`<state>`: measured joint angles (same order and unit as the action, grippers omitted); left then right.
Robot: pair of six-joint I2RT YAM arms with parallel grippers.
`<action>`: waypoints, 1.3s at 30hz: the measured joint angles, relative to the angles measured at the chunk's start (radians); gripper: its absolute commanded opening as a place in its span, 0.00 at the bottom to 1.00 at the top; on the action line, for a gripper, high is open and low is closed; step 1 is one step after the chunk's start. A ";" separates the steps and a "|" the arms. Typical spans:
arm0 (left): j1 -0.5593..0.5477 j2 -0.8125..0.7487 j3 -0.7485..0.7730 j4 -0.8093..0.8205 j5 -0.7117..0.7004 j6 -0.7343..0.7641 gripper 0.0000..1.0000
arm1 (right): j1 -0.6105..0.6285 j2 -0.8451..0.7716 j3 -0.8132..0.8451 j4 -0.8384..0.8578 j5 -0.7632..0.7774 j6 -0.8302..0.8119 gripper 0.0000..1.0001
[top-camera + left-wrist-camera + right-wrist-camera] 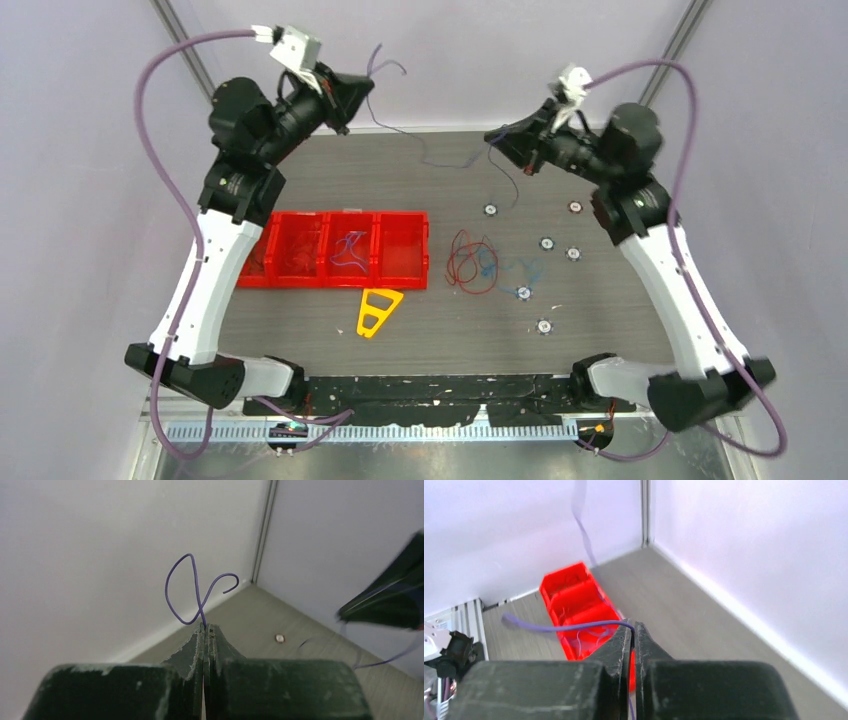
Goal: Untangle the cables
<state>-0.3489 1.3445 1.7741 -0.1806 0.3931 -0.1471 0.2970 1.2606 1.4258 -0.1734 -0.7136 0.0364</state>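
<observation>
Both grippers are raised over the far edge of the table, and one thin blue cable (432, 152) sags between them. My left gripper (366, 84) is shut on it; its free end curls up past the tips (181, 587). My right gripper (492, 137) is shut on the same cable, which runs off to the left from the tips (569, 627). The jaws of both grippers are pressed together in the wrist views (206, 626) (634, 626). A red cable (468, 262) lies in loops mid-table, tangled with a blue cable (512, 268) beside it.
A red bin with four compartments (405, 275) sits left of centre, with blue strands (349, 250) in one compartment and red ones in the one to its left. A yellow triangle (378, 311) lies in front of it. Several small round discs (546, 243) dot the right half.
</observation>
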 measured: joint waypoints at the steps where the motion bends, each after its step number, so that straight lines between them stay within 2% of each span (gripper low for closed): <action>1: 0.002 -0.007 -0.042 -0.005 0.003 -0.002 0.00 | 0.000 -0.044 0.008 0.024 0.007 0.010 0.05; 5: 0.004 -0.016 -0.166 -0.022 0.029 -0.011 0.00 | 0.009 -0.152 -0.018 0.059 0.014 0.014 0.05; 7: 0.004 -0.018 -0.192 -0.025 0.040 -0.012 0.00 | 0.010 -0.153 -0.051 0.062 0.016 0.007 0.05; 13: 0.005 -0.082 -0.292 -0.049 0.079 0.000 0.00 | 0.012 -0.009 -0.165 0.034 0.016 0.033 0.05; 17: 0.009 -0.157 -0.380 -0.066 0.159 0.003 0.00 | 0.038 0.054 -0.181 0.051 0.013 0.094 0.06; 21: 0.009 -0.169 -0.439 -0.092 0.255 0.000 0.00 | 0.105 0.077 -0.191 0.167 0.002 0.165 0.05; 24: 0.009 -0.146 -0.481 -0.104 0.266 -0.001 0.00 | 0.151 0.103 -0.232 0.284 -0.002 0.233 0.05; 28: 0.009 -0.122 -0.569 -0.117 0.241 0.008 0.00 | 0.210 0.185 -0.283 0.439 0.004 0.319 0.06; 33: 0.009 -0.133 -0.635 -0.116 0.202 0.039 0.00 | 0.258 0.367 -0.304 0.622 0.034 0.411 0.05; 39: 0.009 -0.149 -0.690 -0.117 0.113 0.077 0.00 | 0.275 0.541 -0.306 0.763 0.064 0.476 0.05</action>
<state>-0.3401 1.1954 1.0843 -0.2977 0.5060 -0.0700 0.5720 1.8015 1.1198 0.5896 -0.6491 0.5121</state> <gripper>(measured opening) 0.006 0.073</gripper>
